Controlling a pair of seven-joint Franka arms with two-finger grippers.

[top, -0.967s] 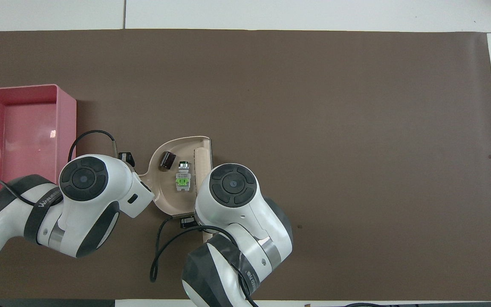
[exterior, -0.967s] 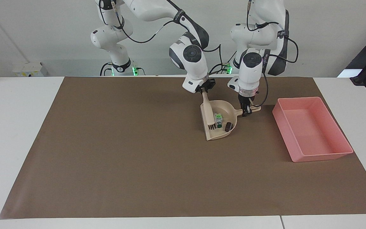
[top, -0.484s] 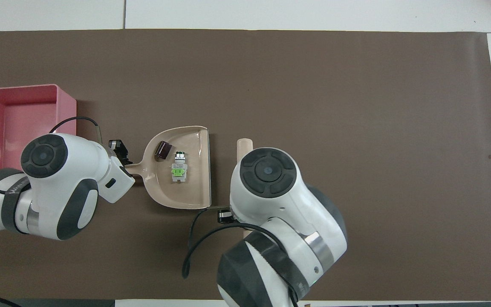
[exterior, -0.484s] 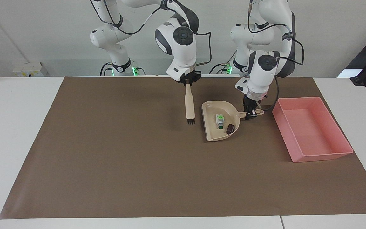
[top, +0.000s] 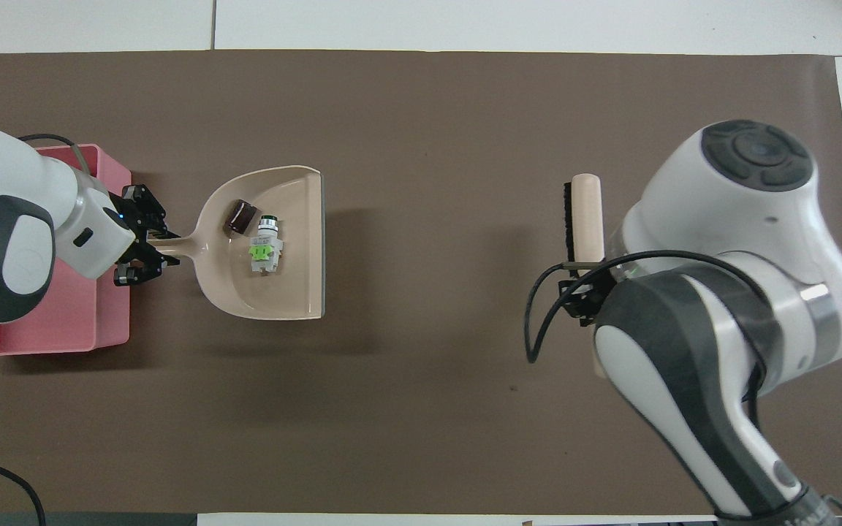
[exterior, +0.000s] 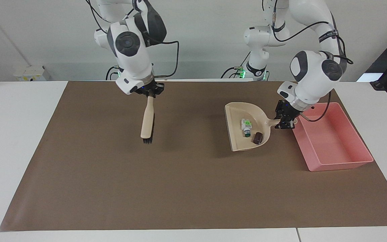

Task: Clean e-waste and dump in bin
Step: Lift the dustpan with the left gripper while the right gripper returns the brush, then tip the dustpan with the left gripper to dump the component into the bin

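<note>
E-waste [exterior: 251, 131] in dustpan [exterior: 239, 141], left hand [exterior: 285, 118] gripping.

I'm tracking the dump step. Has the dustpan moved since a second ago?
Yes. In the facing view the dustpan, held by the left gripper, has lifted off the mat and shifted toward the pink bin, both e-waste pieces still inside.

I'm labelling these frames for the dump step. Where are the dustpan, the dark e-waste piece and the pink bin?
dustpan [exterior: 239, 134], facing view, bare floor of the pan.
dark e-waste piece [exterior: 257, 137], facing view, middle of its body.
pink bin [exterior: 329, 139], facing view, bare inner floor.
</note>
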